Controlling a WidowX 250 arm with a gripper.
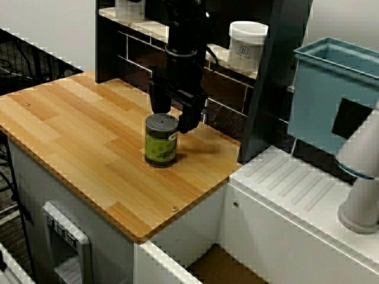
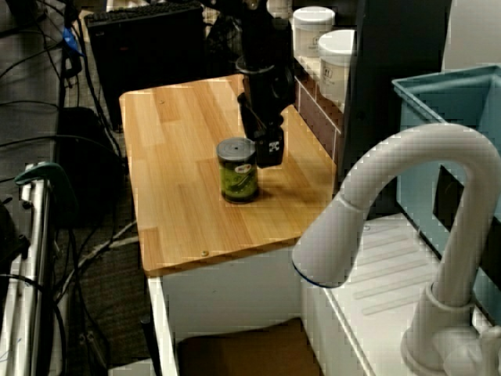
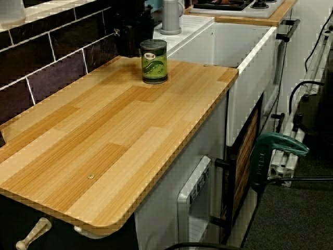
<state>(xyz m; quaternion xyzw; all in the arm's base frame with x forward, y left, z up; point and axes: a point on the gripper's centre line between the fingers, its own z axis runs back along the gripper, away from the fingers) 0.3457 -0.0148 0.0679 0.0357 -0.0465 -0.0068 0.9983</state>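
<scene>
- On the wooden countertop [image 1: 77, 136], just behind the green-labelled tin can [image 1: 161, 145], the black gripper [image 2: 262, 146] is being held low, its fingertips about level with the can's upper part.
- Its jaws are being shown spread apart in the view from above and in the view over the faucet. Nothing is being gripped between them, and whether the can is being touched cannot be told.
- The can is being seen upright, lid up, on the board's sink-side half, apart from every edge.
- The step in hand is being judged as either just before a grasp or just after a release.
- A grasp is being judged to call for the fingers being set squarely to either side of the can's wall before closing, since an off-centre push could tip it.
- Behind, white tubs [image 1: 247, 44] are being carried on a shelf ledge [image 1: 151, 26]. A blue bin [image 1: 331, 89] and a white faucet [image 2: 407, 180] are being seen to the side.
</scene>
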